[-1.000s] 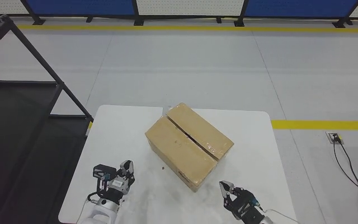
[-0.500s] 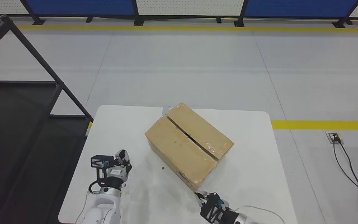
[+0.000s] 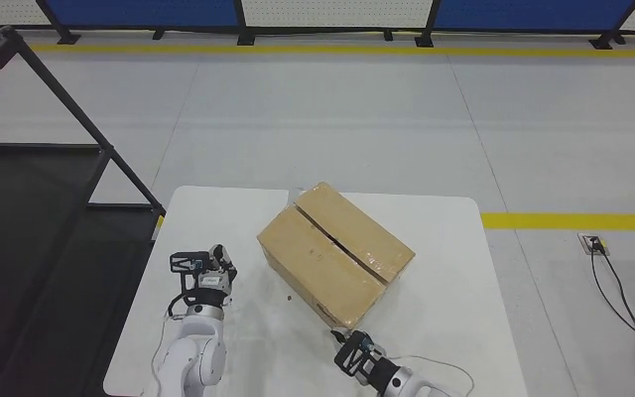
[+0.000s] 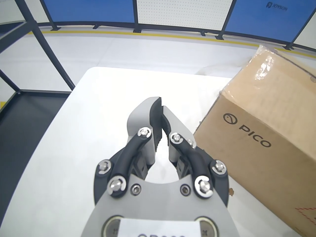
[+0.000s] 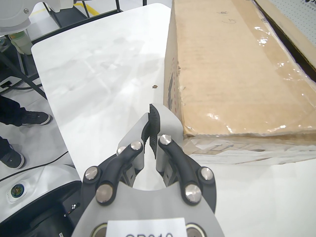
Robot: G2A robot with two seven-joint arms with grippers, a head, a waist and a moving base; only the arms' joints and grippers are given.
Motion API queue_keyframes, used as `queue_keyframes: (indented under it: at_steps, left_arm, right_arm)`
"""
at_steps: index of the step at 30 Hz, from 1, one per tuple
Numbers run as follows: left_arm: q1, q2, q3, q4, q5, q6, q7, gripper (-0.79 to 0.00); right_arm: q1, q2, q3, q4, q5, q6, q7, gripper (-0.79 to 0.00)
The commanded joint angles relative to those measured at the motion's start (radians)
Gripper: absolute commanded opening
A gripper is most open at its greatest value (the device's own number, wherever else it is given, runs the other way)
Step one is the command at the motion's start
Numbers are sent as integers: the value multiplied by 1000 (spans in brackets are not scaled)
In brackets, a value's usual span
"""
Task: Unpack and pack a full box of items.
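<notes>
Left wrist view: left gripper [image 4: 160, 110] pinched closed, empty, over the table [image 4: 98, 94] beside the box [image 4: 266, 114]. Right wrist view: right gripper [image 5: 153, 119] likewise closed, holding nothing, just beside the box's near corner. The box sits mid-table, flaps down.

Robot lab — partition panels [image 3: 337, 10], floor tape [image 3: 298, 49]

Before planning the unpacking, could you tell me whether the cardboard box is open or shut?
Shut: the cardboard box has both top flaps flat, meeting along the middle seam. Whether tape seals it: cannot tell.
</notes>
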Motion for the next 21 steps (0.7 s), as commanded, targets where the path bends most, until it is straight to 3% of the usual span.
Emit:
queue_keyframes:
  at_steps: [1,21]
  left_arm:
    - [-5,-1,-4,5,2,-3,-3,-785]
    - [-30,-8,-3,21,17,-88,-49,-785]
  right_arm:
    - [-11,2,12,-7,-4,10,-5,-785]
    - [-42,7,140,-4,99,106,31,-785]
